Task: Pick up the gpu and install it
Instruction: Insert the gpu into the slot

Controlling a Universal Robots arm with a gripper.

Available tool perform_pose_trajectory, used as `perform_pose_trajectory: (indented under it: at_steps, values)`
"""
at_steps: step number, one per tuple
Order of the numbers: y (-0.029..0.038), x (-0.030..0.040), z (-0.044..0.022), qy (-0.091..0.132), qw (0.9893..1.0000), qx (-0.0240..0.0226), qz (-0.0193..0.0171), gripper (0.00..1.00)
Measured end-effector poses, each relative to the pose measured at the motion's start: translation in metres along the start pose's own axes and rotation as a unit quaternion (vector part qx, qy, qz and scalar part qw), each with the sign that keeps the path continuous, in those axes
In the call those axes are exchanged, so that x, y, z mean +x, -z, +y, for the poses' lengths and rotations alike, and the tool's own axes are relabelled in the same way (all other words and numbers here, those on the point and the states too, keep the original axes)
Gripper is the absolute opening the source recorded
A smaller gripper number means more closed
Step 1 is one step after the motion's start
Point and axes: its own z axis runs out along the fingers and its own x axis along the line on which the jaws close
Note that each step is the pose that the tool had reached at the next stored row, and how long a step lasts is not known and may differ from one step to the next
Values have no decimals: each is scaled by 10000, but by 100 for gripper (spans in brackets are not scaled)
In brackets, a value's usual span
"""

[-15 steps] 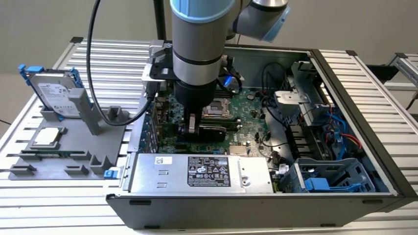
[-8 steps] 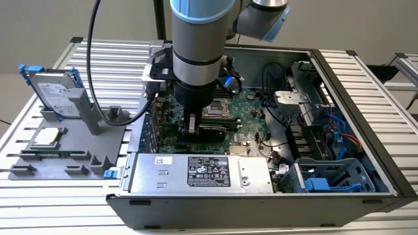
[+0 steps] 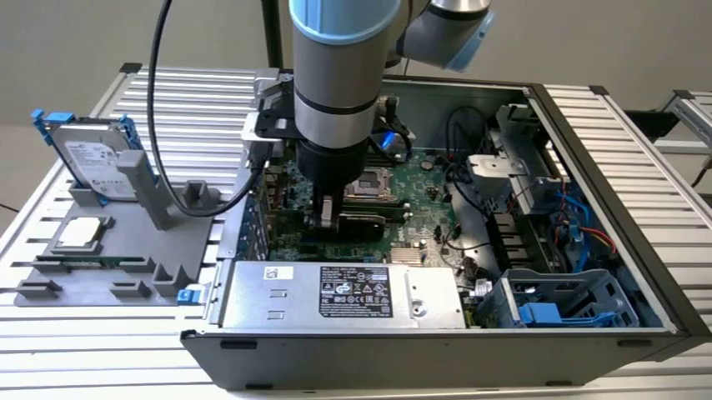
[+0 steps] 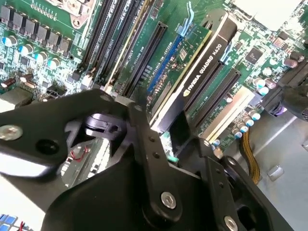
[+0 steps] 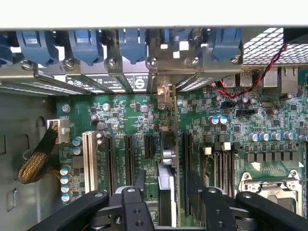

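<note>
In the exterior view, nearest the camera, the front wall of the open computer case (image 3: 445, 354) runs across the bottom of the frame, and just behind it lies the silver power supply (image 3: 339, 293) with its label facing up. To the lower right inside the case sits a blue drive cage (image 3: 562, 304).

Further in, at the centre of the frame, the arm reaches down into the case, and its pincer (image 3: 326, 218) stands over the green motherboard (image 3: 428, 187). The gpu (image 3: 362, 225) is a dark block just beside the pincer, standing on edge on the board.

In the second wrist view the pincer (image 4: 166, 139) has its black fingers (image 4: 144, 144) open around the gpu (image 4: 202, 62), which sits upright among the long black slots (its shroud faces the right of the frame). In the first wrist view the gpu (image 5: 166, 192) appears edge-on at lower centre, between the pincer's fingers (image 5: 137, 211), in line with the slots.

At the left of the exterior view, on the slatted tabletop (image 3: 67, 333), a grey fixture (image 3: 112, 242) carries a small square CPU chip (image 3: 80, 235) and, further back, a hard drive (image 3: 95, 162) in a blue frame standing upright.
</note>
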Motion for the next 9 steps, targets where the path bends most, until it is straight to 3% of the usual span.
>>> perform_pose_trajectory:
  at_steps: [9]
  values:
    - [344, -21, 9, 0, 10000, -3, -3, 100]
